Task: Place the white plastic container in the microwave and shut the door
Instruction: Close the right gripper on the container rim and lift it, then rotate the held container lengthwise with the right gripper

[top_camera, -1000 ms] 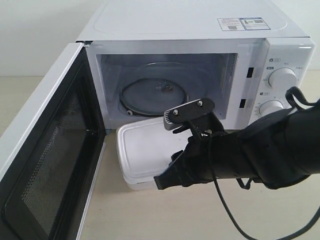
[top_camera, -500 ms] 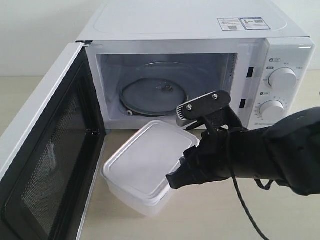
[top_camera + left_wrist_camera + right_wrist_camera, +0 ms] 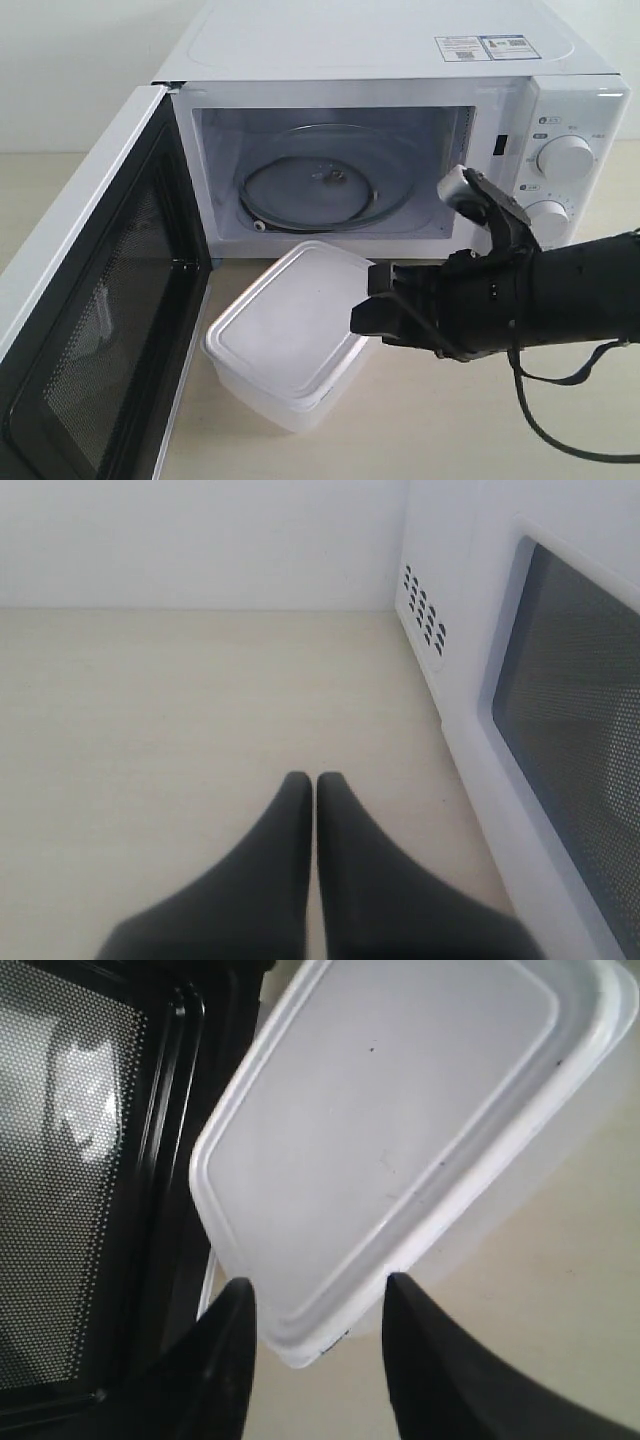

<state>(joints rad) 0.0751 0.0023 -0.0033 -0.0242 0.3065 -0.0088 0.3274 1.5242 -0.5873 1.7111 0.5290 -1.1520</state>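
The white plastic container (image 3: 285, 335) sits lidded on the tabletop, turned at an angle in front of the microwave (image 3: 400, 50). The microwave's door (image 3: 100, 320) hangs wide open on the left, and the glass turntable (image 3: 325, 185) inside is bare. My right gripper (image 3: 368, 298) is open at the container's right side. In the right wrist view a corner of the container (image 3: 380, 1130) lies between the spread fingers of the right gripper (image 3: 318, 1285). My left gripper (image 3: 315, 778) is shut on nothing, low over the table beside the door's outer face (image 3: 580, 710).
Two round dials (image 3: 565, 155) are on the microwave's right panel, just behind my right arm. A black cable (image 3: 560, 430) loops from that arm onto the table. The door's black inner frame (image 3: 70, 1160) stands close to the container's left.
The container slid forward and left, turning askew, then stayed put. My right wrist rolled over and the gripper rose a little at the container's right edge.
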